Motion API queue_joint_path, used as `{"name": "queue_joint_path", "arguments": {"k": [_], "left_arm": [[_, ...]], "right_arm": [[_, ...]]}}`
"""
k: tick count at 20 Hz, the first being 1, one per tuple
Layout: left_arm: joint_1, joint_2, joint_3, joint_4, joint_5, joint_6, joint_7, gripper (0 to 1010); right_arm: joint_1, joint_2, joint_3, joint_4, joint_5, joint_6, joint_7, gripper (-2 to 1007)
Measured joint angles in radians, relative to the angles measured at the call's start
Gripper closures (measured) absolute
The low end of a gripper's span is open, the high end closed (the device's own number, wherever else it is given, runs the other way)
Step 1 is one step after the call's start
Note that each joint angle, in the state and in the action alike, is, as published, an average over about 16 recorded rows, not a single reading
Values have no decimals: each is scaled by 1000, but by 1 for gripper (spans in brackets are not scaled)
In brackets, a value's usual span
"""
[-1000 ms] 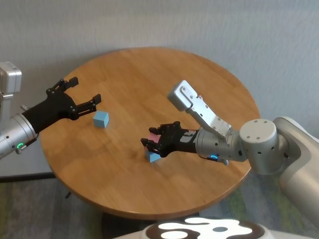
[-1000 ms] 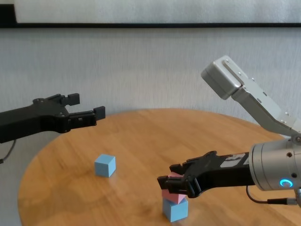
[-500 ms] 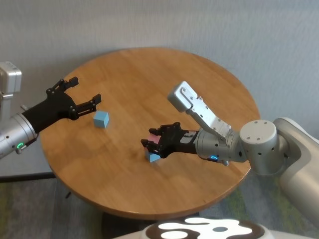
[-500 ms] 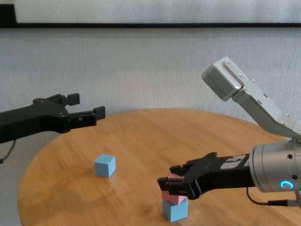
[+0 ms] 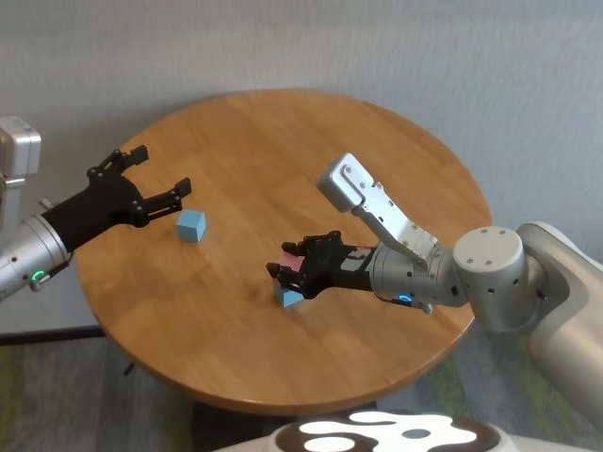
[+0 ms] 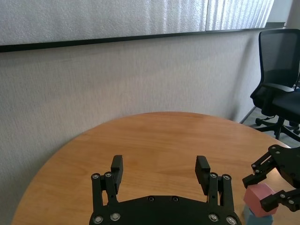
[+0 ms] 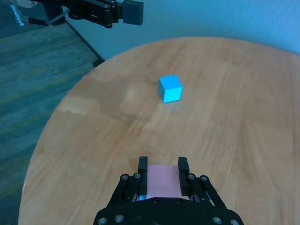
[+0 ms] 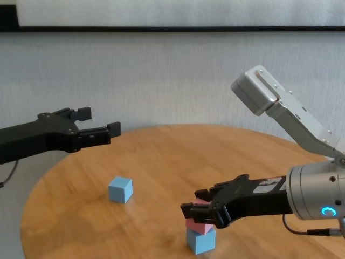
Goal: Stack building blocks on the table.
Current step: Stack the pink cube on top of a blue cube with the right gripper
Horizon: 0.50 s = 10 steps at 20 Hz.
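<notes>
My right gripper (image 5: 286,268) is shut on the pink block (image 5: 291,258), its fingers (image 7: 143,169) pressed to both sides of the cube. That pink block (image 8: 200,226) sits on top of a light blue block (image 8: 201,242) on the front half of the round wooden table (image 5: 283,151). A second light blue block (image 5: 191,224) lies alone on the table's left part. Above and just behind it hovers my left gripper (image 5: 162,169), open and holding nothing. From the left wrist view, the pink block (image 6: 260,200) shows far off between the right gripper's fingers.
The table's edge curves well in front of the two-block stack. A black office chair (image 6: 281,84) stands off beyond the table by the wall. Carpeted floor (image 7: 33,70) lies around the table.
</notes>
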<state>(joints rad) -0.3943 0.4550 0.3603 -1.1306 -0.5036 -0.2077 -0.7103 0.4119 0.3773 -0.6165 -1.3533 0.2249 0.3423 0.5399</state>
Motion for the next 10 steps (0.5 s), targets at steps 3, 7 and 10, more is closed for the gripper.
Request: {"name": "queue_joint_path", "arguments": {"k": [3,7,10], "left_arm": [[0,0,0,0,0,0,0,10],[0,0,0,0,0,0,0,10],[0,0,0,0,0,0,0,10]], "right_arm": [[0,0,0,0,0,0,0,567],[0,0,0,0,0,1,-1,469],[0,0,0,0,0,1,-1,371]]}}
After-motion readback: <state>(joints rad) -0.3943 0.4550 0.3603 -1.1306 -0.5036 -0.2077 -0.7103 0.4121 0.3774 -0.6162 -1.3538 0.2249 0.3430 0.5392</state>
